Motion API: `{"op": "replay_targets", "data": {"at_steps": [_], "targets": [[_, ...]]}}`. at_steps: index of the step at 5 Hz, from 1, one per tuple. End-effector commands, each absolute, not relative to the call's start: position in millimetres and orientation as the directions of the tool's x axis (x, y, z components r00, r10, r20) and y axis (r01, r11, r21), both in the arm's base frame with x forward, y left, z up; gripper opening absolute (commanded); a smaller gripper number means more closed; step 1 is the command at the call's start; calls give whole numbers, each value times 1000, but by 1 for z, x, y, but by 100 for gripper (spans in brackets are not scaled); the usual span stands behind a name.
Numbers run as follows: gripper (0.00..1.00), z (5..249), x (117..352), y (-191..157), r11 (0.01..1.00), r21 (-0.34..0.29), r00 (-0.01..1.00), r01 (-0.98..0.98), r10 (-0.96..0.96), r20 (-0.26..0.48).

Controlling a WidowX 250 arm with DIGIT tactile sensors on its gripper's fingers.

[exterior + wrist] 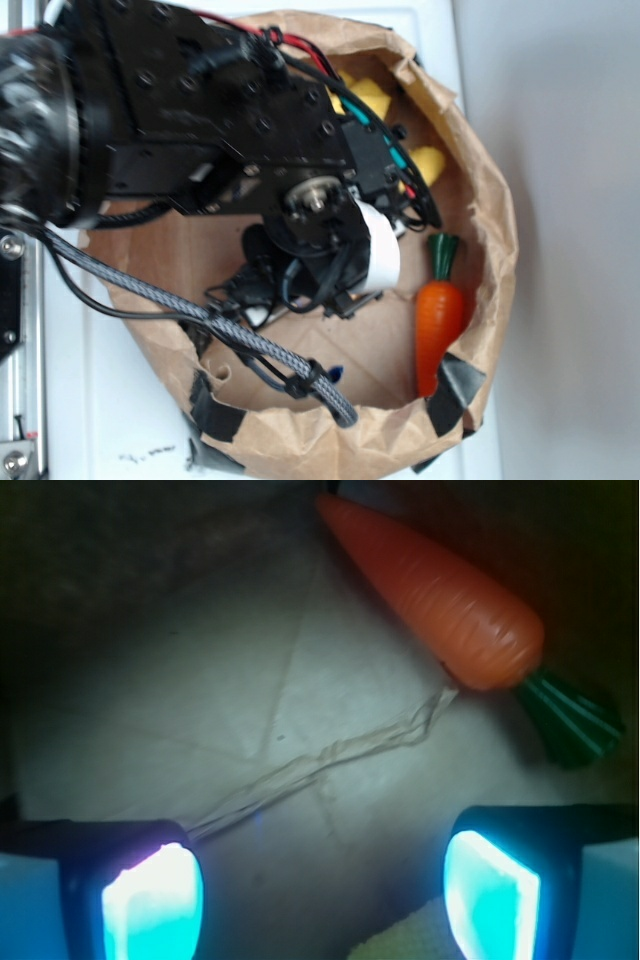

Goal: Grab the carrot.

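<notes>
**Inspector:** Report the carrot [438,318] first.

**Assistant:** It lies flat on the floor of a brown paper bag [495,215] whose rim is rolled down into a crumpled wall. The carrot is close to that wall, on the side away from the arm [200,110]. Its surface is glossy orange plastic with fine rings, tapering to a point. A dark-green ribbed cap [443,255] closes the thick end.

**Inspector:** And the bag itself?

**Assistant:** Creased kraft paper, patched along the rim with black tape [455,385]. The floor shows fold lines and one raised wrinkle running toward the carrot's thick end. The bag stands on a white desk [110,400].

**Inspector:** State of the claw?

**Assistant:** The claw [320,885] stands apart, with nothing between its two pads [155,900]. In the wrist view the pads are smooth and lit cyan, set in dark housings. The carrot lies beyond them, clear of both and slanted, nearer the right-hand pad as that view shows it.

**Inspector:** Anything else inside the bag?

**Assistant:** A yellow fuzzy cloth [370,100] against the bag wall, partly hidden under the arm. A grey braided cable [250,340] crosses the rim on the arm's side.
</notes>
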State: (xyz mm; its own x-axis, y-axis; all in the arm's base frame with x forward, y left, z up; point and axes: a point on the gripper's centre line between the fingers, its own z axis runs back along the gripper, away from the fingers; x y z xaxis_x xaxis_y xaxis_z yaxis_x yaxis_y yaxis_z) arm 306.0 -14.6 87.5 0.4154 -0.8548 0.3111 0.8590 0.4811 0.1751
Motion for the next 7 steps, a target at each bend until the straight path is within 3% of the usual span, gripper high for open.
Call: {"op": "replay_targets", "data": {"at_steps": [1, 3, 4, 5, 7], "targets": [[100, 90, 339, -48, 421, 280, 342, 863, -894, 291], [100, 102, 361, -57, 423, 310, 325, 852, -890, 319], [100, 106, 366, -57, 418, 355, 301, 836, -891, 340], [100, 96, 379, -60, 424, 337, 332, 841, -895, 299], [100, 60, 388, -59, 450, 121, 441, 885, -893, 94]]}}
